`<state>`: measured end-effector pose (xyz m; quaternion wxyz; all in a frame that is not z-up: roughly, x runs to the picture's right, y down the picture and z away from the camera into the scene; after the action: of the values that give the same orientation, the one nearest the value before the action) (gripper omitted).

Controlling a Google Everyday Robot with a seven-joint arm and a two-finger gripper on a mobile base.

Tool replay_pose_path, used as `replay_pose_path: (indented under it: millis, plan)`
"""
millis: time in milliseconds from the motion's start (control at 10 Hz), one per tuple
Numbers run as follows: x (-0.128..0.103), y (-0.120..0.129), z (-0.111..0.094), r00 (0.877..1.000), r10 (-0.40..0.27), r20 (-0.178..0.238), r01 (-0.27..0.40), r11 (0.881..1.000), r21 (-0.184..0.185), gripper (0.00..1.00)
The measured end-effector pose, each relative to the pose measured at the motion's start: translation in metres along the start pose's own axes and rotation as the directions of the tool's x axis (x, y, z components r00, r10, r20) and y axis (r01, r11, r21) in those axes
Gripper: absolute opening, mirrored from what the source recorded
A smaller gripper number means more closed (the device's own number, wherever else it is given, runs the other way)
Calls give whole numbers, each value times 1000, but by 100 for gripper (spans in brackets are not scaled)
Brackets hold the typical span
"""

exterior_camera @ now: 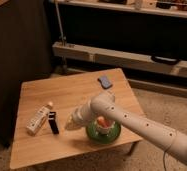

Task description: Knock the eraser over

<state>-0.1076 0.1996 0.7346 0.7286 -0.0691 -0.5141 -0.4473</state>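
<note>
The eraser [53, 123] is standing upright on its narrow end on the surface [62, 95], toward the front corner nearest the dark cabinet. It is sitting just beside the white bar [38, 120], which is lying flat on the side of the eraser away from the arm. The tool [71, 121] is hanging low over the surface just beside the eraser, on the side facing the green plate [93, 134]. I cannot tell whether it is open or closed, and nothing is showing in its hold. I also cannot tell whether it is touching the eraser; a thin gap seems to be lying between them.

The step in hand, as I am judging it, is still the approach to the eraser, before the sideways push. Doing it well is asking for contact high on the block, near its paler top edge, so that it is tipping rather than sliding along the wood. A short, firm sweep is serving better than a slow nudge.

The bar is posing the main risk: a push straight toward it is likely leaving the eraser leaning against it instead of lying flat, so angling the sweep toward the front edge is looking safer. The forearm is passing right over the plate, so it is needing to keep its height there.
</note>
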Motion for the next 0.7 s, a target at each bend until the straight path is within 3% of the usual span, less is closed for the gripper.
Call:
replay_pose_path:
  millis: [200, 500, 700]
  plan:
    - [2, 2, 21, 999, -34, 20, 34, 999, -13, 4]
    - [2, -24, 66, 994, -112, -6, 110, 984, -140, 4]
    - [3, -18, 78, 994, -107, -7, 103, 973, -207, 4]
